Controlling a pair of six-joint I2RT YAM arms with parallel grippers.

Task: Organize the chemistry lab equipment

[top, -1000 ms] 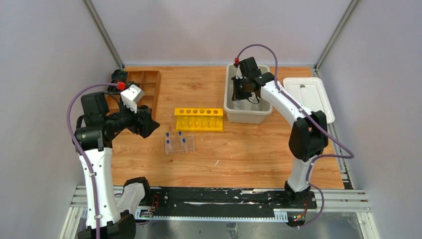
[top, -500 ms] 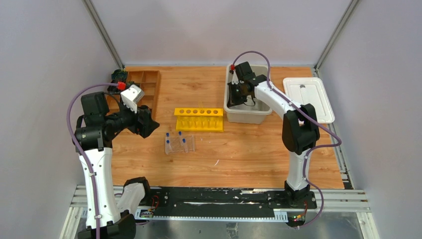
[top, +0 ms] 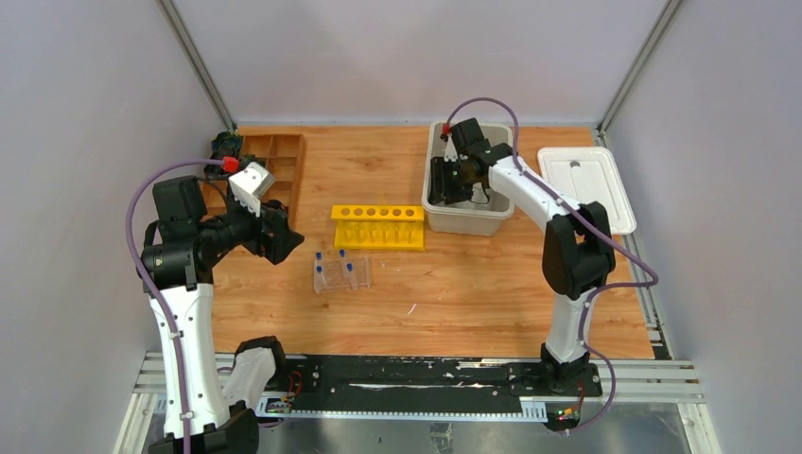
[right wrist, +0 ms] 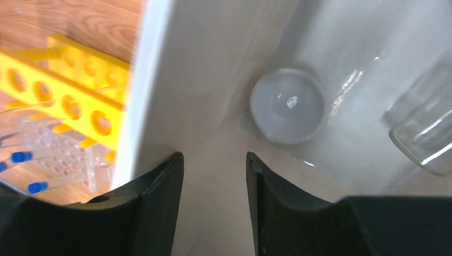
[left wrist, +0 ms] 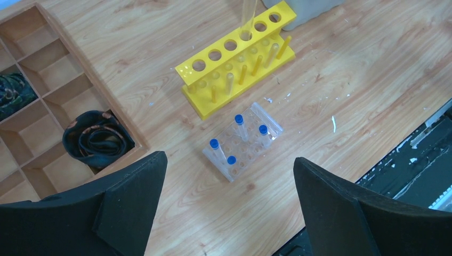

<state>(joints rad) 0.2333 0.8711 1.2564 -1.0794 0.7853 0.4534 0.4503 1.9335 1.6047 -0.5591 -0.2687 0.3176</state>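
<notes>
Four blue-capped tubes (left wrist: 239, 127) stand in one clear rack (left wrist: 250, 160), at 7 o'clock of the one yellow rack (left wrist: 234, 53). One white bowl (right wrist: 288, 105) and one glass beaker (right wrist: 426, 144) lie in the grey bin (right wrist: 202, 64) at the desk's (top: 473, 303) 1 o'clock. The left fingers (left wrist: 128, 202) gape wide and empty above the tubes. The right fingers (right wrist: 160, 202), narrowly parted, hold nothing inside the bin.

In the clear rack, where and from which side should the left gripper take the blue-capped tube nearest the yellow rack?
Grip the tube just under its blue cap, coming down from above with the left gripper: it stands about upright in the clear rack, and only its top part rises free.
</notes>
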